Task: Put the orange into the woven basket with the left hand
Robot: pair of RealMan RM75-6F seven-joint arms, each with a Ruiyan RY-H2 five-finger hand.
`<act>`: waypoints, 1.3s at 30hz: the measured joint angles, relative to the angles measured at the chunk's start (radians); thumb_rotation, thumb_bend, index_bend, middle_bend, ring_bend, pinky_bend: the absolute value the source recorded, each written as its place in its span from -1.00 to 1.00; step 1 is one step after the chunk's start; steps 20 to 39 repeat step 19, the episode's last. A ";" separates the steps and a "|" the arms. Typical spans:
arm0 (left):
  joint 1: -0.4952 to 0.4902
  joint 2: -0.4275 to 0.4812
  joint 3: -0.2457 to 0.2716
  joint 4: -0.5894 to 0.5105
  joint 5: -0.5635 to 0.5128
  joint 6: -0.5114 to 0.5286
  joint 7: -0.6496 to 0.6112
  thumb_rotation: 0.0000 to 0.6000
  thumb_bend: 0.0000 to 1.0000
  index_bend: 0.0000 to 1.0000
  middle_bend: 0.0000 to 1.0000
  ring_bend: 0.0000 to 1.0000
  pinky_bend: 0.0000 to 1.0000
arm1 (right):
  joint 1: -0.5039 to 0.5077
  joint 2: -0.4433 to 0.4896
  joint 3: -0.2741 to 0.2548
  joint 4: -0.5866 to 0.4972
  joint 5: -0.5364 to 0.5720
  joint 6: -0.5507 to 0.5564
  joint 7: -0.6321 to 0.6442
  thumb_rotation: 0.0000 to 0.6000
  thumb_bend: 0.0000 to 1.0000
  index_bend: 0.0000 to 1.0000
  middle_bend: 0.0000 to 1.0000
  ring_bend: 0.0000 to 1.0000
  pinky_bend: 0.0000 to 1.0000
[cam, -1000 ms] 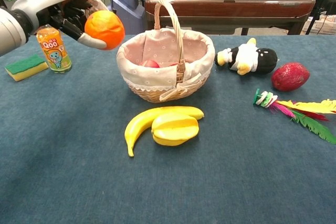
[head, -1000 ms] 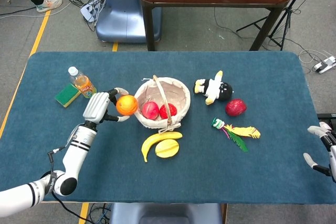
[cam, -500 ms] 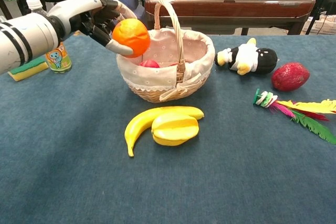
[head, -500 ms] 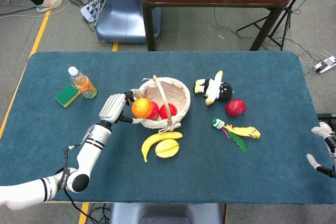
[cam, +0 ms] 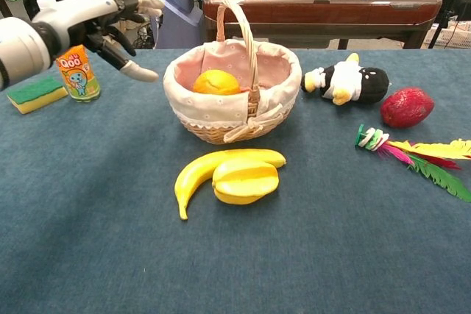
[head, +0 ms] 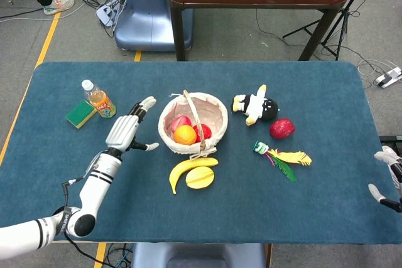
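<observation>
A: Left hand (head: 127, 132) status?
B: Fingers spread wide, palm empty, touching nothing. It hovers above the table (head: 63, 155), apart from the basket rim.

A: Orange (head: 184, 134)?
B: Lies inside the woven basket (head: 217, 131), just to the right of the hand, beside red fruit (head: 202, 132). Round, so no long axis or heading can be told.

A: Right hand (head: 391, 177)?
B: At the table's far right edge, only partly in frame. Fingers look apart, nothing seen in them.

A: Basket handle (cam: 247, 42)?
B: Upright, arching over the basket.
</observation>
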 measured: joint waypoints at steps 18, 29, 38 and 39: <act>0.320 0.264 0.224 -0.177 0.088 0.335 0.188 1.00 -0.77 -0.75 -0.99 -0.83 -0.46 | 0.035 -0.004 0.004 0.002 0.007 -0.058 -0.006 1.00 -0.52 -0.47 -0.45 -0.57 -0.57; 0.335 0.266 0.233 -0.174 0.102 0.354 0.190 1.00 -0.77 -0.75 -0.99 -0.83 -0.46 | 0.037 -0.004 0.004 0.001 0.006 -0.060 -0.008 1.00 -0.52 -0.47 -0.45 -0.57 -0.57; 0.335 0.266 0.233 -0.174 0.102 0.354 0.190 1.00 -0.77 -0.75 -0.99 -0.83 -0.46 | 0.037 -0.004 0.004 0.001 0.006 -0.060 -0.008 1.00 -0.52 -0.47 -0.45 -0.57 -0.57; 0.335 0.266 0.233 -0.174 0.102 0.354 0.190 1.00 -0.77 -0.75 -0.99 -0.83 -0.46 | 0.037 -0.004 0.004 0.001 0.006 -0.060 -0.008 1.00 -0.52 -0.47 -0.45 -0.57 -0.57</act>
